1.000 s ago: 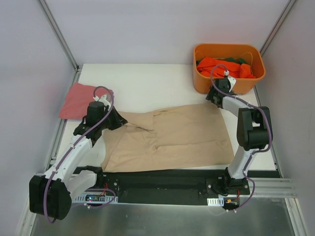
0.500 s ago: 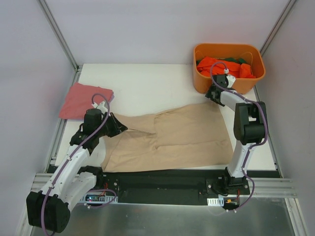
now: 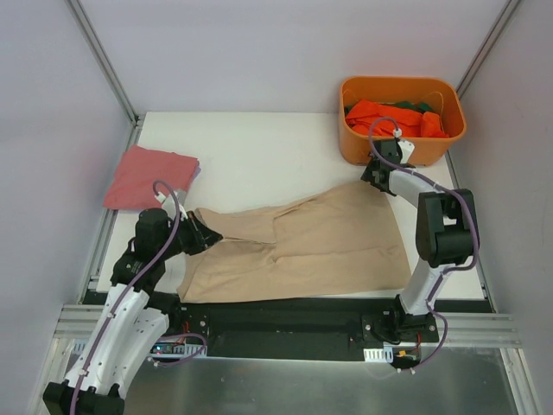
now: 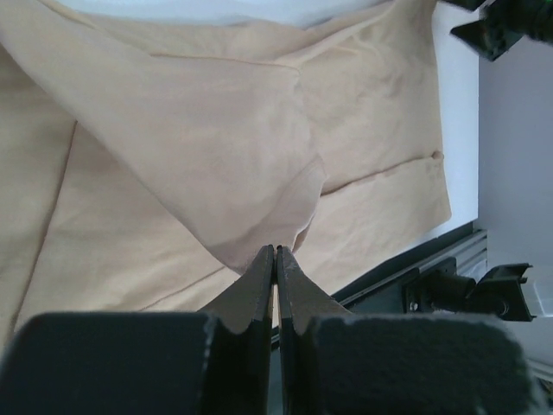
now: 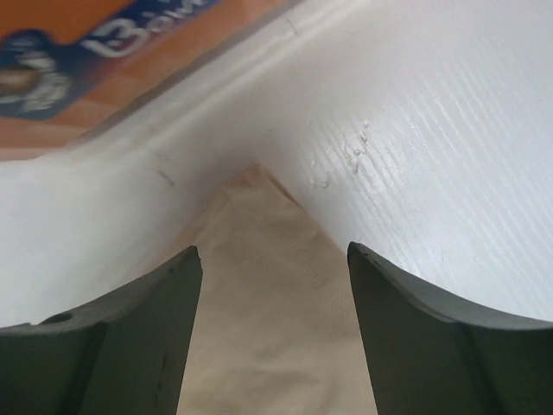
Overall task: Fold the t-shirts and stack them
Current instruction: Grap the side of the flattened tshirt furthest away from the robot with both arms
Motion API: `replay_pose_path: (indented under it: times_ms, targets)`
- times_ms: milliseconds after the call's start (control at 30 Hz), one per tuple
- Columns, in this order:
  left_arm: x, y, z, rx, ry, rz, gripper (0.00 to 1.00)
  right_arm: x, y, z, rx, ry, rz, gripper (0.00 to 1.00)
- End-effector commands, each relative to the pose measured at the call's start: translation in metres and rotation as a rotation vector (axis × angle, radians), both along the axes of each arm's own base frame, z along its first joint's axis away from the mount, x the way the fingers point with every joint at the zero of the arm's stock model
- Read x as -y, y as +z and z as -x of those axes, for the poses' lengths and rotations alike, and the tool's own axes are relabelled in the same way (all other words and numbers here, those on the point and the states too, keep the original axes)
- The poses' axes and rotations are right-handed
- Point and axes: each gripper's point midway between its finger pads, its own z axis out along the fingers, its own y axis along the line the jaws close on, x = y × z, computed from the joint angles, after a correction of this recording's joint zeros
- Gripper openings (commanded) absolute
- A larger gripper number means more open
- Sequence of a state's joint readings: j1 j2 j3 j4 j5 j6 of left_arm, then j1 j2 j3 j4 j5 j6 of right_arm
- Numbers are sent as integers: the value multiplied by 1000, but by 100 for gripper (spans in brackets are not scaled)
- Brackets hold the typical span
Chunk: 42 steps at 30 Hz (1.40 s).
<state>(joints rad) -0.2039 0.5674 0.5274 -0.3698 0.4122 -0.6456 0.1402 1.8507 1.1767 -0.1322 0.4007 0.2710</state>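
**Workspace from above, with both wrist views.** I start with the one container. An orange bin [image 3: 355, 143] stands at the far right corner of the white table [image 3: 276, 156]. It holds a crumpled orange t-shirt [image 3: 380, 114] with a green t-shirt [image 3: 421, 107] bunched behind it.

A pair of beige trousers lies spread across the near middle of the table, between my two arms. The left gripper [image 4: 276, 252] sits at the trousers' left edge. Its fingers are pressed together on a raised fold of the beige cloth, which hangs off the tips in a soft flap.

The right gripper [image 5: 272, 259] is at the trousers' far right corner, just beside the bin wall. Its fingers stand well apart, and the pointed tip of the beige corner lies flat on the table between them. As far as I can tell, neither finger touches it.

The beige fabric is plain and matte. It has a long seam line and shallow creases running toward the pinched fold.

A pinkish-red t-shirt [image 3: 147, 177] lies folded at the table's left edge, apart from the beige trousers.
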Motion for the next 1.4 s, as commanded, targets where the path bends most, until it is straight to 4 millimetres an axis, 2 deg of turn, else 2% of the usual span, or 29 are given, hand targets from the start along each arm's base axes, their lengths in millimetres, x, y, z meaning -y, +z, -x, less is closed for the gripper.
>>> replay_pose_path:
  times_ms: [0,133,267,333,500,667,933,1033,1167,1267,1367]
  targets:
    - [7,-22,26,-94,-54,30,0,-10,68,-10,161,53,39,71]
    - [18,-18,44,-80,-143,92,0,-18,69,-7,167,61,30,71]
    - [26,-11,64,-53,-225,151,0,-41,60,-15,146,124,19,70]
    - [26,-15,68,-65,-219,161,0,-58,56,-22,128,165,33,68]
    - [25,-18,68,-68,-203,164,0,-68,34,-33,18,158,59,64]
    - [24,-19,67,-74,-199,159,0,-58,11,-26,-123,87,114,62]
    - [21,-20,63,-68,-172,147,0,-53,-5,-25,-226,51,147,61]
    - [19,-21,61,-66,-151,139,0,-47,-6,-15,-254,16,167,59]
    - [19,-19,62,-56,-154,140,0,-55,-1,-18,-178,89,156,58]
    - [19,-20,62,-62,-155,140,0,-74,21,-27,-95,192,174,58]
    - [19,-20,62,-58,-156,141,0,-82,33,-29,-78,216,221,58]
